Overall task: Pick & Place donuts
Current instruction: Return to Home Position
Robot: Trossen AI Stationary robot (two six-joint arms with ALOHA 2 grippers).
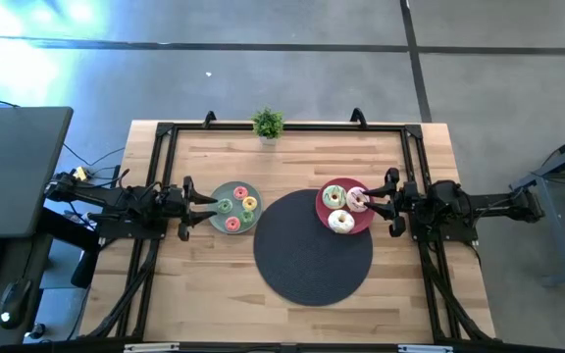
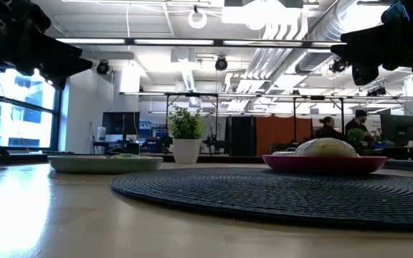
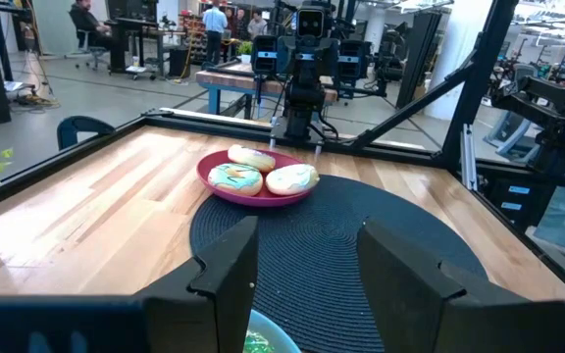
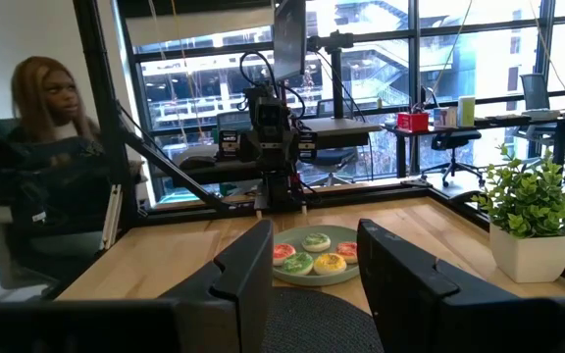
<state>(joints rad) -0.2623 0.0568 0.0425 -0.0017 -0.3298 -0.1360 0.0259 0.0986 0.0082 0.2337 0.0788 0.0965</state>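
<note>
Three larger donuts (image 1: 343, 206) frosted white, cream and green lie on the red plate (image 1: 326, 211), which sits on the black mat's far right part; they also show in the left wrist view (image 3: 258, 173). Several smaller donuts (image 1: 236, 204) in pink, green and yellow lie on the grey-green plate (image 1: 218, 218), seen too in the right wrist view (image 4: 312, 255). My left gripper (image 1: 204, 204) hovers open above the table at the grey-green plate's left edge. My right gripper (image 1: 373, 203) hovers open at the red plate's right edge. Neither touches anything.
A big black round mat (image 1: 312, 253) covers the table's middle, toward the near edge. A small potted plant (image 1: 268, 126) stands at the far edge. A black frame (image 1: 165, 132) runs round the tabletop. A person (image 4: 52, 157) sits beyond the table's left side.
</note>
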